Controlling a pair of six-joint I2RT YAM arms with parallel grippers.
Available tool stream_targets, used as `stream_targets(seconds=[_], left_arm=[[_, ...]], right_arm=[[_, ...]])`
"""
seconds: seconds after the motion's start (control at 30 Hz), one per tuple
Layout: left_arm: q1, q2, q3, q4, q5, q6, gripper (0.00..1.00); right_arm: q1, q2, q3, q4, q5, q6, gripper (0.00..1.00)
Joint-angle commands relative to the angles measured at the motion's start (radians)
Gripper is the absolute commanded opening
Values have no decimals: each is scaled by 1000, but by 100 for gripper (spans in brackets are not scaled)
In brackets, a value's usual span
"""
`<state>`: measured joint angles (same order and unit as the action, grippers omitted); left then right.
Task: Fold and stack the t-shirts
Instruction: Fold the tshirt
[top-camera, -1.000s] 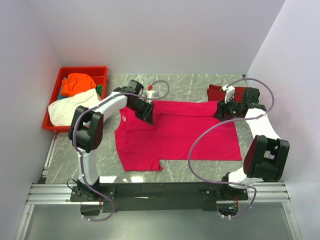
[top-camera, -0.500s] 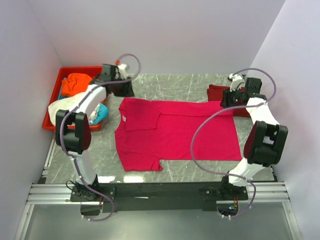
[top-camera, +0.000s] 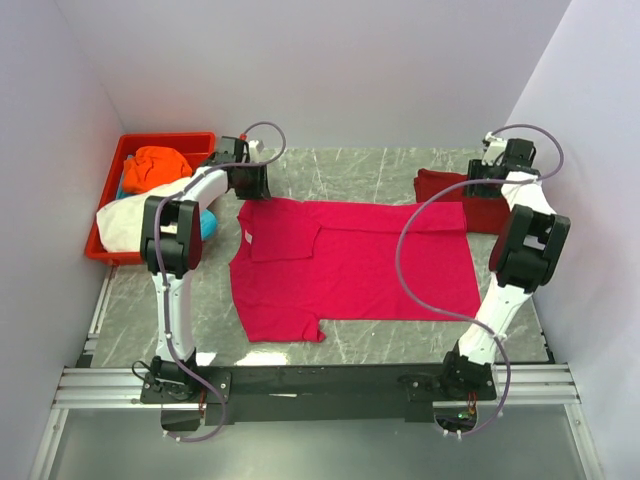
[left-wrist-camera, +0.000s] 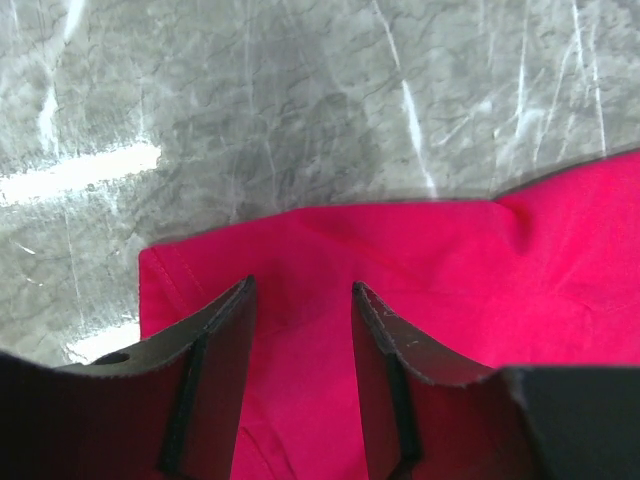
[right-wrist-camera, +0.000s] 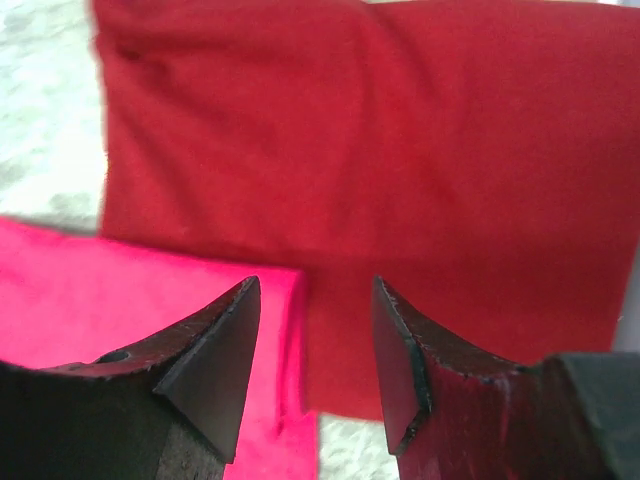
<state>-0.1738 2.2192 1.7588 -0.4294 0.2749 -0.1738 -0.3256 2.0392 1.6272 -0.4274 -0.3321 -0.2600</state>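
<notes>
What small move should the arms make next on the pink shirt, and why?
Probably lower the left end effector and right end effector onto the far corners of the pink shirt and pinch: both hang open over those corners, gripping nothing, and the shirt lies flat.

Centre: we see a plain bright pink-red t-shirt (top-camera: 350, 265). Two o'clock: a plain darker red t-shirt (top-camera: 440, 187). Ten o'clock: the red tray (top-camera: 170, 137), in which we distinguish an orange t-shirt (top-camera: 160, 165), a white t-shirt (top-camera: 125, 222) and a teal t-shirt (top-camera: 207, 223). The desk (top-camera: 380, 165) is grey marble, white-veined.
</notes>
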Motion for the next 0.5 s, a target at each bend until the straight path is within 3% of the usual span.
stream_targets(seconds=[0.0,0.47], left_arm=[[7,-16,41,37,37,-9,48],[11,0,8,41,37,-9,48]], right_arm=[[-7,41,86,-77,-37,4,55],[-7,131,114,-145,-117,-28,49]])
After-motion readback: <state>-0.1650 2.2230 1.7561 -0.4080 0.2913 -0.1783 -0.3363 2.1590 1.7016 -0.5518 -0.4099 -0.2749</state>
